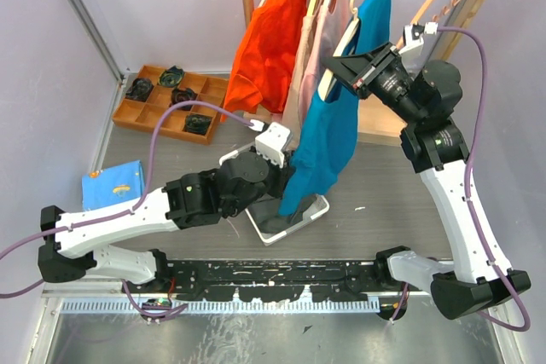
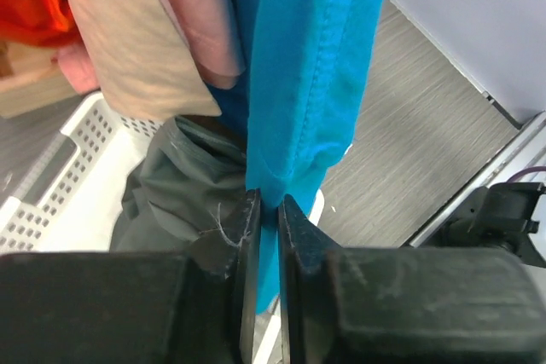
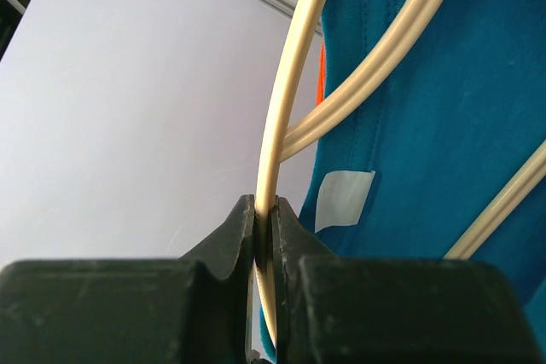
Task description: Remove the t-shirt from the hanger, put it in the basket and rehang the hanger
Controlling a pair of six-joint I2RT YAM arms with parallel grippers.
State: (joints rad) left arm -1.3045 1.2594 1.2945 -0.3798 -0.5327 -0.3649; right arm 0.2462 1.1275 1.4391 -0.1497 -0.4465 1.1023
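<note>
Overall, grey bench, pale walls; basket under the t-shirt, tray at ten o'clock. Left gripper pinches t-shirt; right gripper clamps hanger.

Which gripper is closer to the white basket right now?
Left. The left gripper pinches the blue t-shirt just over the white basket; the right gripper is high up, clamped on the cream hanger.

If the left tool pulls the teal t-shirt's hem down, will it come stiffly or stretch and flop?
Likely floppy: the teal t-shirt hangs in soft folds, its hem pinched in the left tool. It will probably stretch before sliding off. It looks light, so the cream hanger, clamped in the right tool, should hardly swing.
</note>
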